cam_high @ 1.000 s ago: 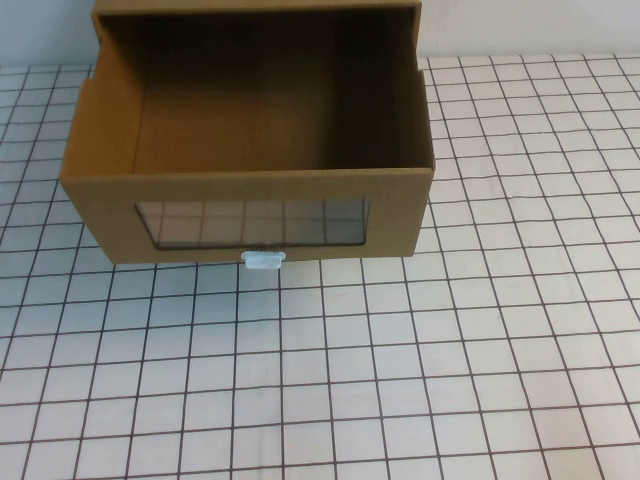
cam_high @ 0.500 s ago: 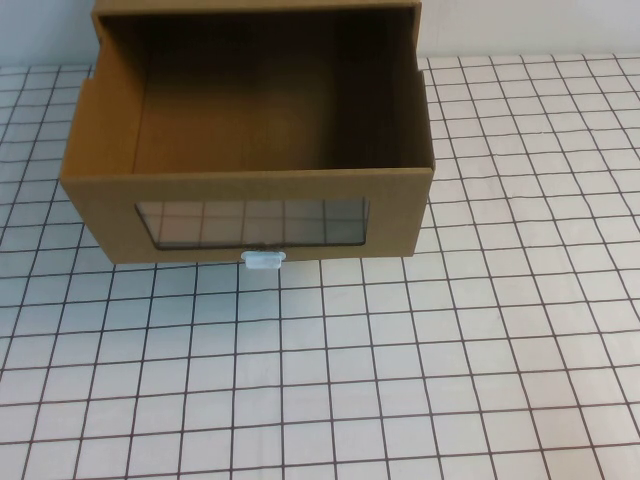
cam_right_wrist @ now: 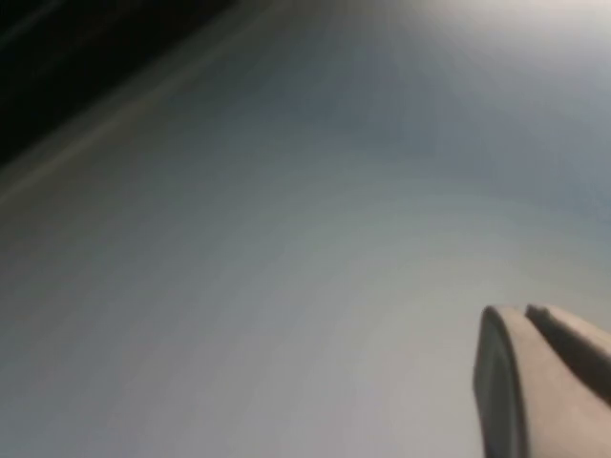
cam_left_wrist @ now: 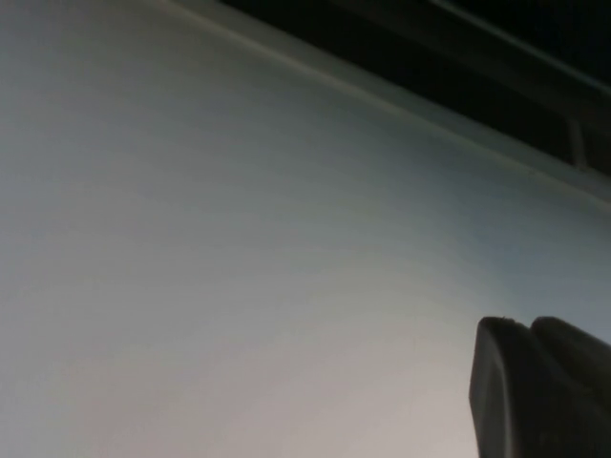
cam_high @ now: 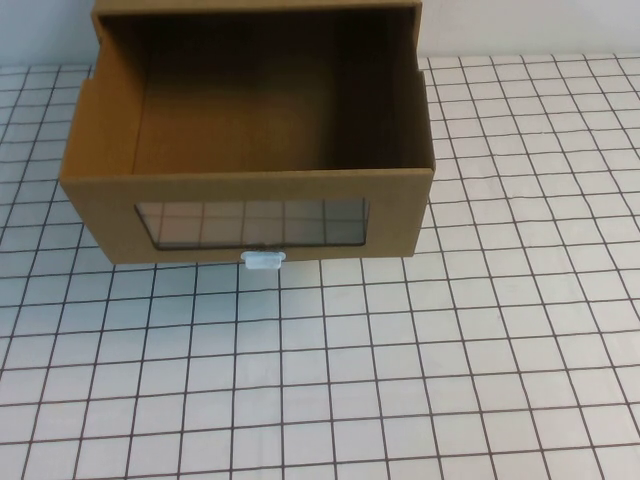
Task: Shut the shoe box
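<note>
The brown cardboard shoe box (cam_high: pixel 100 150) stands at the back middle of the gridded table in the high view. Its drawer is pulled out toward me and its inside is empty. The front panel has a clear window (cam_high: pixel 250 222) with a small white pull tab (cam_high: pixel 263 259) just below it. The outer sleeve (cam_high: pixel 260 6) shows at the top edge. Neither arm shows in the high view. My left gripper (cam_left_wrist: pixel 525 324) shows in the left wrist view, fingers pressed together, against a blank pale surface. My right gripper (cam_right_wrist: pixel 525 310) shows likewise in the right wrist view, shut and empty.
The table (cam_high: pixel 400 380) is white with a black grid and stretches in front of and to the right of the box. A pale wall (cam_high: pixel 520 25) runs behind it. Both wrist views show only a blank surface with a dark band along one edge.
</note>
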Motion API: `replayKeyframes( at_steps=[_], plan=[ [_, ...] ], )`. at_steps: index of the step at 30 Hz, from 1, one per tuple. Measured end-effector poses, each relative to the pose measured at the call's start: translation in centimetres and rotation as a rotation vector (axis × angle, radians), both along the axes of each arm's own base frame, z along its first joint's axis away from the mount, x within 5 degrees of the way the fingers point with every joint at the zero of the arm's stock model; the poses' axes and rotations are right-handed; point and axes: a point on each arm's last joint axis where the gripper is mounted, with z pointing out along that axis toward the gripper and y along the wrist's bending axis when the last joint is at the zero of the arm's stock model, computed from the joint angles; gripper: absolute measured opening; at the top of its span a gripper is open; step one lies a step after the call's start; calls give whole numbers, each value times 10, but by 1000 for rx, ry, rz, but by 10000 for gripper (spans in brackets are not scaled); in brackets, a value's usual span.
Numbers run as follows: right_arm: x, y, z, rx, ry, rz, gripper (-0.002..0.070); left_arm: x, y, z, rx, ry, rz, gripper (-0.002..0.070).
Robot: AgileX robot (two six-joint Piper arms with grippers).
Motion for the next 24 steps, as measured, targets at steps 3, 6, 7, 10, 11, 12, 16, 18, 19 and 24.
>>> replayKeyframes(
  at_steps=[3, 6, 7, 10, 11, 12, 16, 18, 19, 24],
  plan=[
    [-19, 7, 50, -78, -54, 23, -13, -20, 3, 46, -10, 65, 8, -2],
    [-15, 12, 91, -104, 2, 86, -13, -26, 6, 94, -22, 225, 2, -2],
    [-8, 14, 103, -112, 45, 109, -14, -27, 6, 110, -23, 277, 6, -2],
    [25, 18, 128, -151, 215, 130, -14, 1, 6, 143, -6, 573, 32, -2],
    [39, 19, 133, -164, 275, 130, -14, 16, 5, 150, 10, 686, 49, -2],
    [53, 20, 135, -179, 329, 130, -14, 33, 4, 155, 39, 794, 73, -2],
    [105, 28, 128, -346, 484, 92, -14, 102, -1, 156, 219, 1080, 177, -2],
    [127, 37, 119, -517, 522, 75, -14, 136, -5, 152, 231, 1142, 163, -2],
    [133, 41, 115, -598, 526, 68, -14, 149, -7, 150, 226, 1157, 147, -2],
    [145, 64, 102, -875, 468, 198, -14, 214, -22, 126, 173, 1272, -10, -2]
  ],
)
